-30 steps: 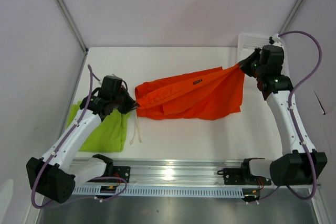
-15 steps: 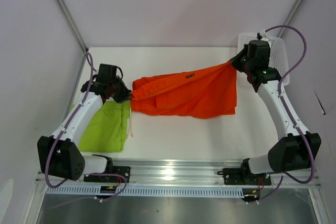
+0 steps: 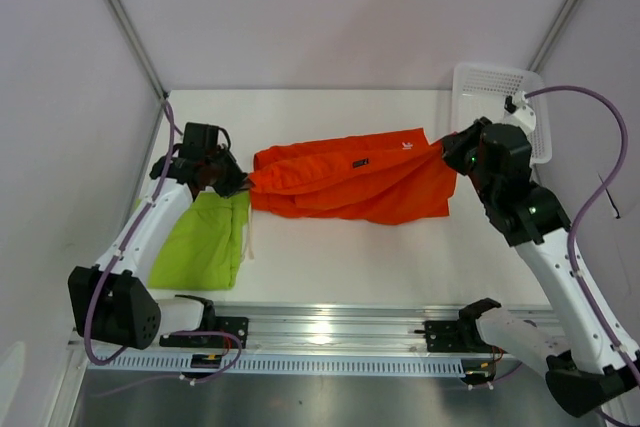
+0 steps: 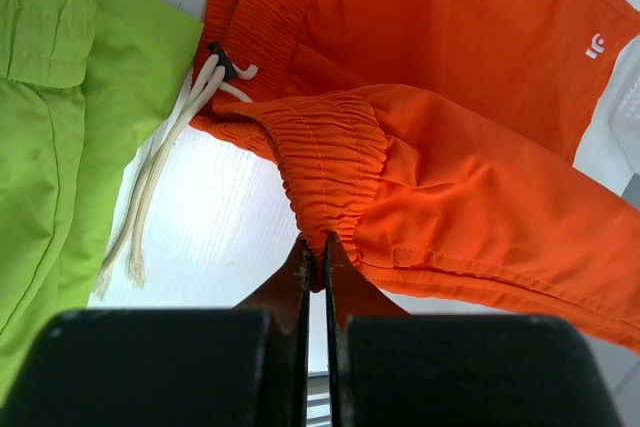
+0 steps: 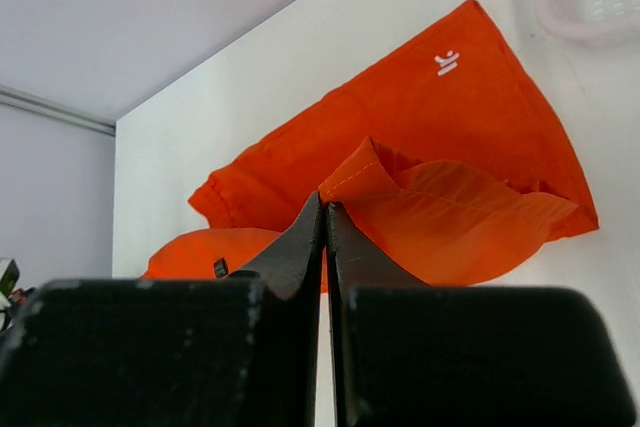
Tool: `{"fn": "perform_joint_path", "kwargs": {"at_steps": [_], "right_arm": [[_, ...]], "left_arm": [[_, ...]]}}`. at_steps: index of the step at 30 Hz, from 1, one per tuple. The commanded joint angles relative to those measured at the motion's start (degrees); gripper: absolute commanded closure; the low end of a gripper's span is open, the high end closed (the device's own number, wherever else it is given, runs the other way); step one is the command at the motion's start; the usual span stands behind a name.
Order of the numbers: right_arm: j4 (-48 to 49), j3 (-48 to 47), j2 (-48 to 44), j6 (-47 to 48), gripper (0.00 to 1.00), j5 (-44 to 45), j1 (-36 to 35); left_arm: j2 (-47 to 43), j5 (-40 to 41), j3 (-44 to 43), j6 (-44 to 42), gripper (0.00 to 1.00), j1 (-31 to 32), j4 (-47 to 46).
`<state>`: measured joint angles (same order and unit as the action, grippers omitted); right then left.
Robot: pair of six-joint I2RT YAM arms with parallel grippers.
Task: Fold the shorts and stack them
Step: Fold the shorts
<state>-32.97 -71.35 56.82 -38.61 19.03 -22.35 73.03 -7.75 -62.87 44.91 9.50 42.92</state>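
Pinching both ends of the orange shorts (image 3: 350, 182), which lie stretched across mid table (image 3: 350, 257): left gripper (image 4: 315, 247) is pressed shut on the elastic waistband edge, right gripper (image 5: 323, 209) shut on a leg-hem corner.

Risks, imo:
- Both bites are thin, so a pull w/ tension could slip the cloth out and collapse the fold.
- Top layer is bunched, so the fold may land crooked.
- Drawstrings (image 4: 150, 197) trail beside the green shorts (image 3: 200, 242), folded at the left under the left arm, and could drag or ruffle them.
- White basket (image 3: 500, 77) sits just behind the right gripper; swinging back may knock it.
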Motion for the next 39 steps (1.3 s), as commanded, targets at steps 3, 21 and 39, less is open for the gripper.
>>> {"fn": "perform_joint_path", "kwargs": {"at_steps": [3, 21, 39], "right_arm": [[-1.0, 0.9, 0.5, -1.2, 1.0, 7.6, -1.9], [8.4, -5.4, 22.1, 0.5, 1.0, 4.7, 8.8], [30.2, -27.0, 58.8, -5.5, 0.16, -9.4, 15.5]], "left_arm": [[-3.1, 0.1, 0.4, -1.2, 1.0, -1.3, 0.1], [9.5, -8.2, -6.2, -1.4, 1.0, -8.9, -3.8], [32.6, -17.6, -23.0, 2.6, 0.01, -15.5, -16.7]]}}
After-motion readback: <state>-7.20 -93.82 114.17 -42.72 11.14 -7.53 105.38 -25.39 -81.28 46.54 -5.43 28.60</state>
